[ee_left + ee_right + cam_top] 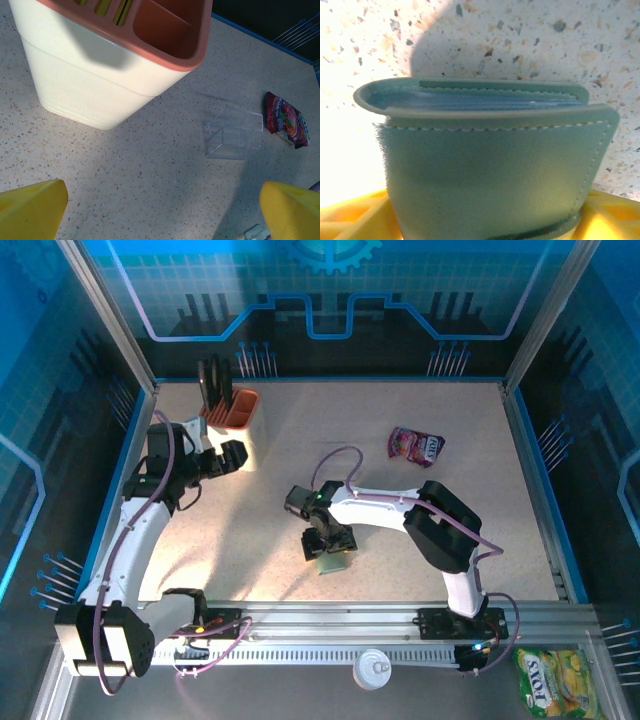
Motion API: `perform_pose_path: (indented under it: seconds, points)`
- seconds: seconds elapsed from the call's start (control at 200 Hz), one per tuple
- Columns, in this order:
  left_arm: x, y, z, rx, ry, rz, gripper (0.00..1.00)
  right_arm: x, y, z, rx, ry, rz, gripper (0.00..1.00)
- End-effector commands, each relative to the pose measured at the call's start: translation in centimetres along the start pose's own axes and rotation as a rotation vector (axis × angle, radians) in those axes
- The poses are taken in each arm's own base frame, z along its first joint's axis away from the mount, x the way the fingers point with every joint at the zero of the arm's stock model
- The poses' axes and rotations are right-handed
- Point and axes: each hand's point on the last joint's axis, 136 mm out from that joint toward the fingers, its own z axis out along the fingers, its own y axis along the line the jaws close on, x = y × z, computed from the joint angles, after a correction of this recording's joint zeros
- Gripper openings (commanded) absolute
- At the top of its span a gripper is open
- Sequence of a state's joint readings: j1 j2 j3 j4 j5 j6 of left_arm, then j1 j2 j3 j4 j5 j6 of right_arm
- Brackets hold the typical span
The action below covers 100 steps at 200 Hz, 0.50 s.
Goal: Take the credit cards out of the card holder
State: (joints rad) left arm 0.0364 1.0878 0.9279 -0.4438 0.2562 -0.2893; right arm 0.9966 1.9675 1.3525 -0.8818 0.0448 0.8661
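Note:
The grey-green card holder (pixel 495 165) lies folded on the table under my right gripper (pixel 328 545); a corner of the card holder (pixel 333 564) pokes out below the gripper in the top view. In the right wrist view my right gripper (pixel 490 222) has its yellow fingers (pixel 355 220) against both sides of the holder. Bluish layers show in the holder's slightly parted far edge. The credit cards are hidden. My left gripper (pixel 232 455) hovers open beside the knife holder at the far left, and its yellow fingertips (pixel 30 210) stand wide apart with bare table between them.
An orange-and-cream knife holder with black-handled knives stands at the back left, close to my left gripper (pixel 162 210). A clear plastic box (pixel 232 135) lies mid-table. A pink snack pouch (pixel 416 445) lies at the back right. A yellow pouch (pixel 555 680) lies off the table.

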Motion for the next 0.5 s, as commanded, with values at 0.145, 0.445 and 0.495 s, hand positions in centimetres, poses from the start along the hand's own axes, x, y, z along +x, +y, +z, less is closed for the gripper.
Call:
perform_pose_path:
  seconds: [0.145, 0.445, 0.495]
  points:
    - [-0.3, -0.5, 0.1, 0.018, 0.007, -0.013, 0.99, -2.9, -1.2, -2.0, -0.022, -0.047, 0.024, 0.76]
    - [-0.2, -0.4, 0.5, 0.021, 0.02, -0.021, 0.99, -6.7, -2.7, -2.5, -0.035, -0.074, 0.049, 0.75]
    - [-0.2, -0.4, 0.5, 0.02, 0.023, -0.022, 0.99, -7.3, -2.8, -2.6, -0.039, -0.078, 0.052, 0.75]
